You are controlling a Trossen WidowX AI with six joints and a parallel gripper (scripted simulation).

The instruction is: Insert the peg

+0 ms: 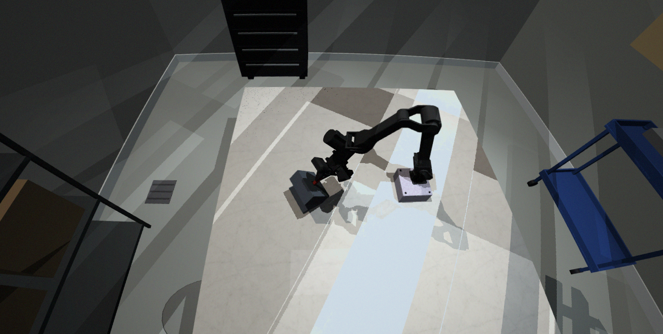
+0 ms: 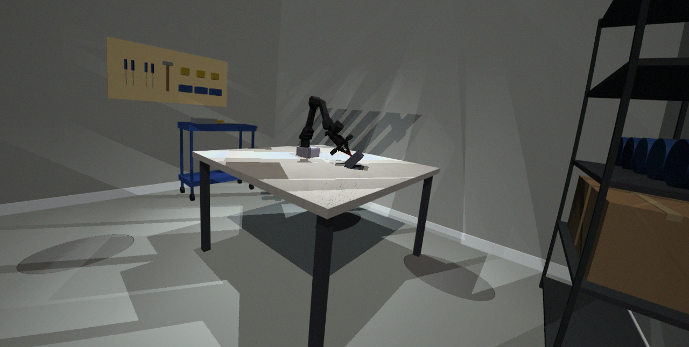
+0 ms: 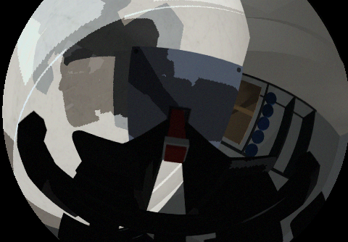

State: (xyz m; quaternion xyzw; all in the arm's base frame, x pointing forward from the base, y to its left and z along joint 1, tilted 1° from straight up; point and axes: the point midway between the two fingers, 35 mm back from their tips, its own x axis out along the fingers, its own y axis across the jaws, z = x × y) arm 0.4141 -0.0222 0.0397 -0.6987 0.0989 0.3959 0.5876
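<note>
The red peg [image 1: 315, 182] [image 2: 350, 154] [image 3: 176, 153] is flat-sided, with a grey band near its close end in the wrist view. My gripper [image 1: 318, 177] [image 2: 347, 151] [image 3: 176, 125] is shut on the peg and holds it tilted against the sloped panel. The dark blue-grey panel [image 1: 302, 183] [image 2: 355, 158] [image 3: 210, 108] stands on the table. The peg's far end is at the dark square hole [image 3: 188, 110] in the face and looks lined up with its sides. How deep it sits is hidden by the peg and fingers.
The table [image 1: 259, 156] [image 2: 269, 176] carries the arm's pale base block [image 1: 415, 191] [image 2: 307, 153], to the right of the panel in the top view. A black drawer cabinet [image 1: 271, 21], a blue cart [image 1: 586, 220] [image 2: 216, 127] and a shelf rack [image 2: 592, 171] stand off the table.
</note>
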